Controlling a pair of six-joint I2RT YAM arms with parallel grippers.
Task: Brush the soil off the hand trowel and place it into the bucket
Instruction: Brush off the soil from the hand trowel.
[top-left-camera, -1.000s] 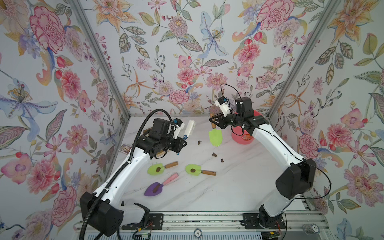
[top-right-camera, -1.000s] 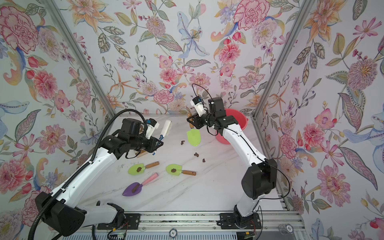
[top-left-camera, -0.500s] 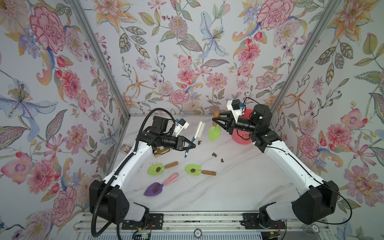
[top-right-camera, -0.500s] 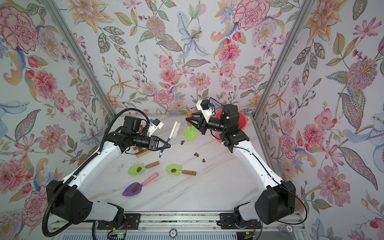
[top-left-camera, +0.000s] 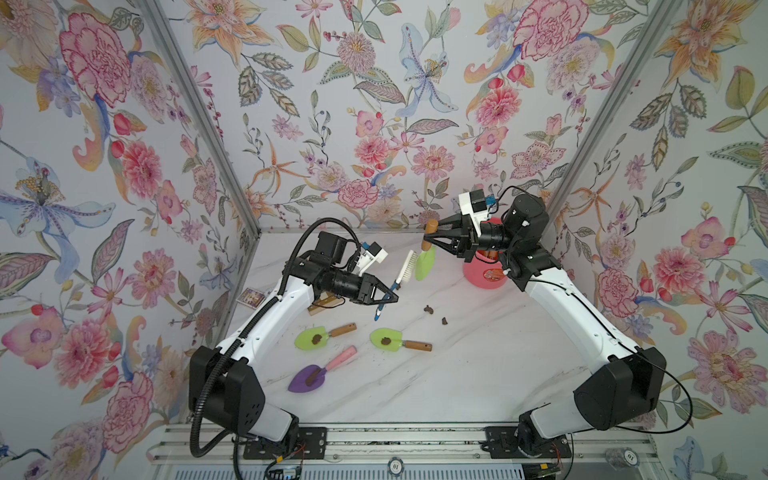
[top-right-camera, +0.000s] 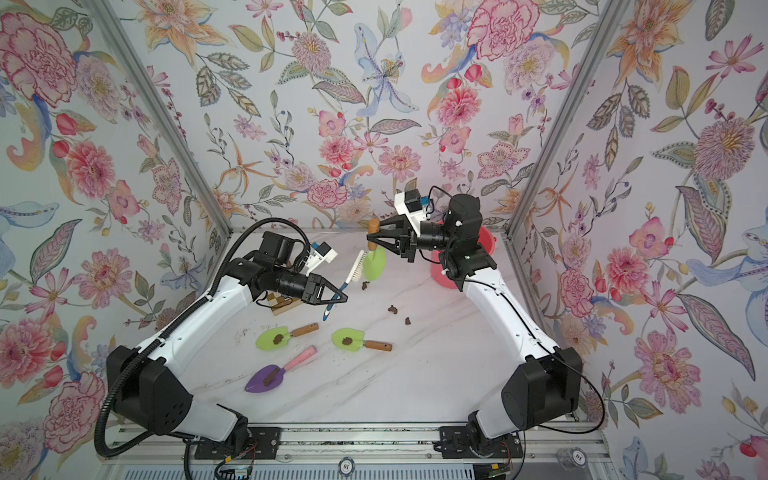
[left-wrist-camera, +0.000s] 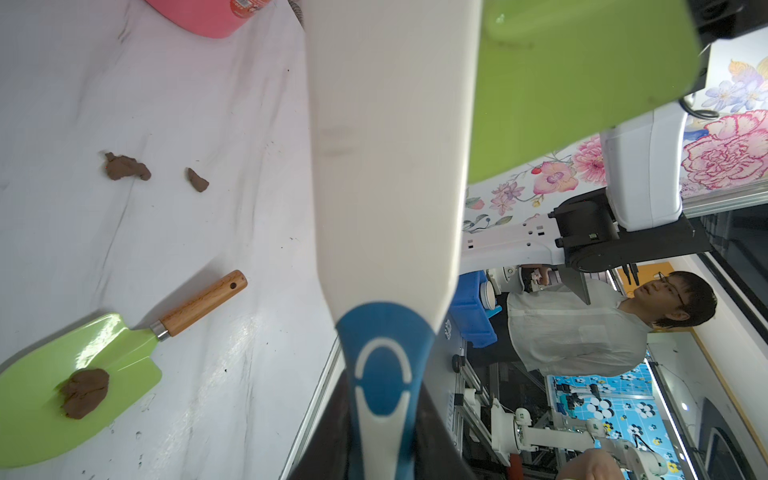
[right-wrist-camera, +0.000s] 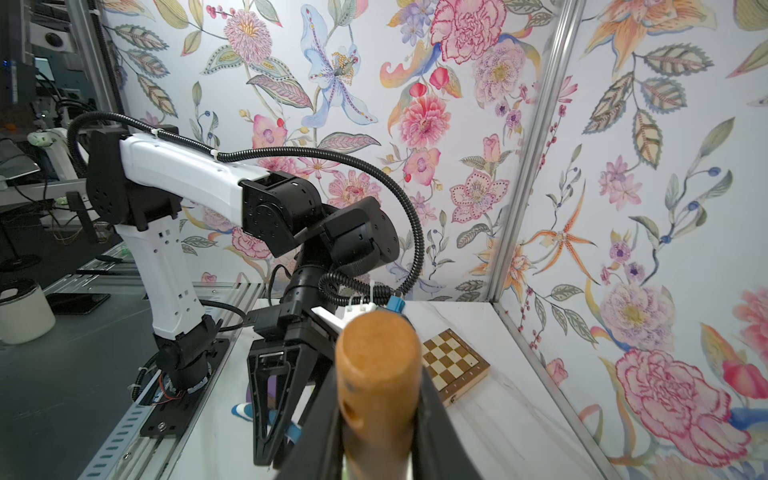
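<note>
2 claws were clamped: your right gripper (top-left-camera: 427, 240) held the trowel (top-left-camera: 425, 265) by its handle, blade hanging near-upright; your left gripper (top-left-camera: 388, 298) held the brush (top-left-camera: 409, 266), bristles just beside that blade. The bucket (top-left-camera: 484, 277) sat at the far end, on the right arm's side.

Both top views look steeply down from above the near edge, taking in the whole table (top-left-camera: 478, 374). The left wrist view peers close along the brush (left-wrist-camera: 382, 166) toward the right arm (left-wrist-camera: 640, 166); the right wrist view, past the trowel (right-wrist-camera: 378, 365), toward the left arm (right-wrist-camera: 178, 174).
</note>
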